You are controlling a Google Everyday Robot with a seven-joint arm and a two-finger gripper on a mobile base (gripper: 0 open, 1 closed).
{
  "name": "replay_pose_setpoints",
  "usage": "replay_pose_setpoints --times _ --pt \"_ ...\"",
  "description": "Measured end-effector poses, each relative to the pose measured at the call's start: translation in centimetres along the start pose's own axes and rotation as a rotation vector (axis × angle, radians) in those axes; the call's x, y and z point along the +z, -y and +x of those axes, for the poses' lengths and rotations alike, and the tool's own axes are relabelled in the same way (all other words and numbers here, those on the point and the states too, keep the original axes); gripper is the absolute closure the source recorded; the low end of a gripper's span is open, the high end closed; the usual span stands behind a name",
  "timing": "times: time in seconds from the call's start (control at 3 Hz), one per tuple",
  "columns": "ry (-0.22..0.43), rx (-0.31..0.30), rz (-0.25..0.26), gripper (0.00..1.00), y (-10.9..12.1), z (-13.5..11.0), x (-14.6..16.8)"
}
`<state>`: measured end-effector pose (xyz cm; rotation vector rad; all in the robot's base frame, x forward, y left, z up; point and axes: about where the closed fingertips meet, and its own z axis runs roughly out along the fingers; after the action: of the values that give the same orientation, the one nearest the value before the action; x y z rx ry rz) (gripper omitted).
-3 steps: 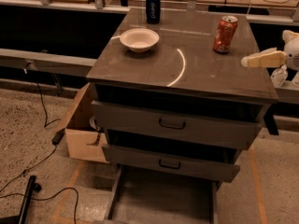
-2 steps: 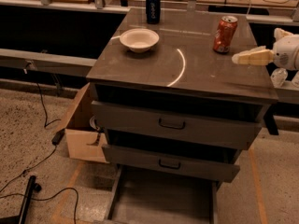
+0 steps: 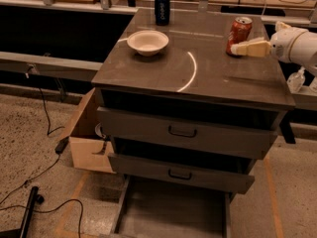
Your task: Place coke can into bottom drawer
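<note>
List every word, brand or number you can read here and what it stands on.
dark blue can: white lettering running up its side, too blurred to read.
coke can: white lettering, too blurred to read.
gripper, at the coke can's right side: no marking visible.
Nothing else shows text.

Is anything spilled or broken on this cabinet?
Nothing is spilled: the coke can, blue can and bowl stand upright. The bottom drawer is pulled wide open, and a cardboard box sits askew by the cabinet. The end effector is beside the coke can.
</note>
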<state>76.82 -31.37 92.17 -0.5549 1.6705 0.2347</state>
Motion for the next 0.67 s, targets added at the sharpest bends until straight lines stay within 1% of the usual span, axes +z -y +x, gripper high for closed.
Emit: replay_pose_setpoints --times 0.33,0.67 --pt "-0.012 0.008 0.012 0.00 0.9 -0.1 2.5" --pt "-0.033 0.009 0.030 0.00 1.8 0.4 4.6"
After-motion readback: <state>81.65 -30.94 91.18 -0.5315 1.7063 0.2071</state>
